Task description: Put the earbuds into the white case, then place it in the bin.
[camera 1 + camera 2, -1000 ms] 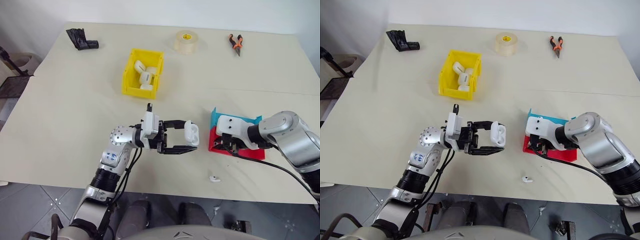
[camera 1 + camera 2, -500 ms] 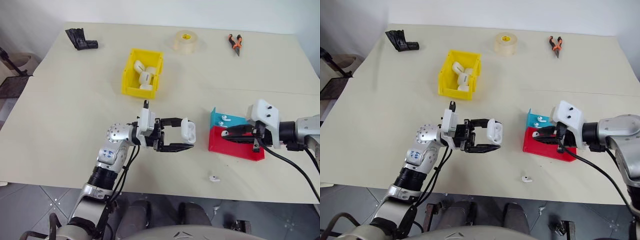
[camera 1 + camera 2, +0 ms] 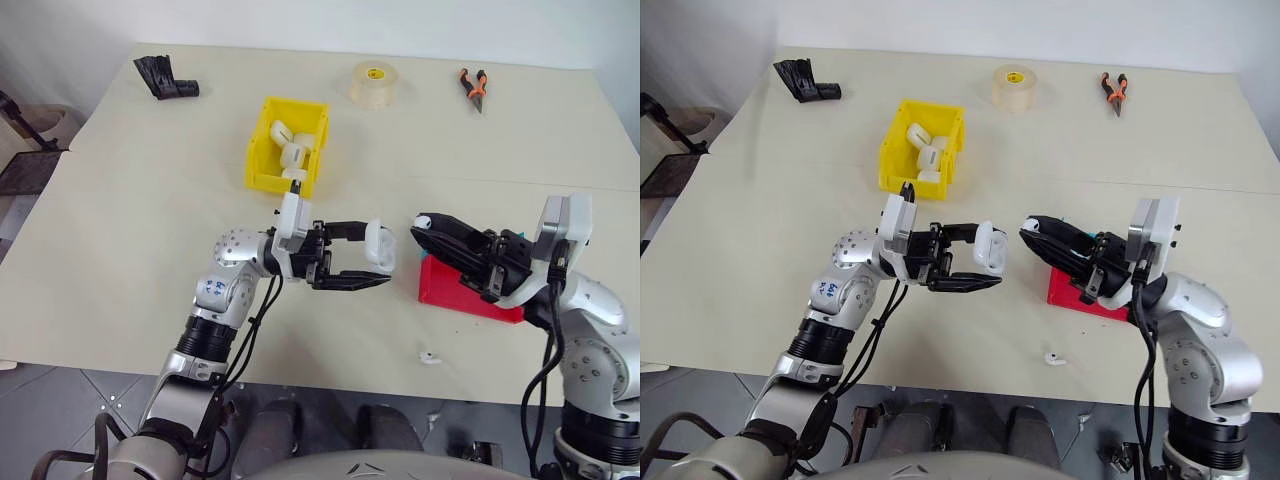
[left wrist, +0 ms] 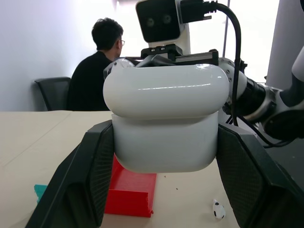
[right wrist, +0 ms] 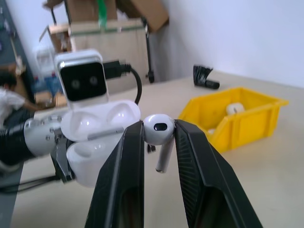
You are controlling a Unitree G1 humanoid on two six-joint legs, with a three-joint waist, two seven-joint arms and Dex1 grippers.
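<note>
My left gripper (image 3: 374, 257) is shut on the white case (image 3: 380, 244) and holds it above the table. In the right wrist view the case (image 5: 95, 154) has its lid flipped open. Just right of the case, my right gripper (image 3: 422, 224) is shut on one of the earbuds (image 5: 158, 131), with the stem hanging between the fingers. A second earbud (image 3: 430, 356) lies on the table near the front edge. The yellow bin (image 3: 270, 182) stands farther back, behind the left gripper, with several white cases in it.
A red tray (image 3: 470, 295) lies under my right forearm. At the far edge are a tape roll (image 3: 373, 83), orange-handled pliers (image 3: 472, 87) and a black object (image 3: 165, 77). A seated person (image 4: 95, 71) shows beyond the table.
My right gripper has lifted off the red tray with an earbud and swung left, up to the case. The left gripper with the case has hardly moved.
</note>
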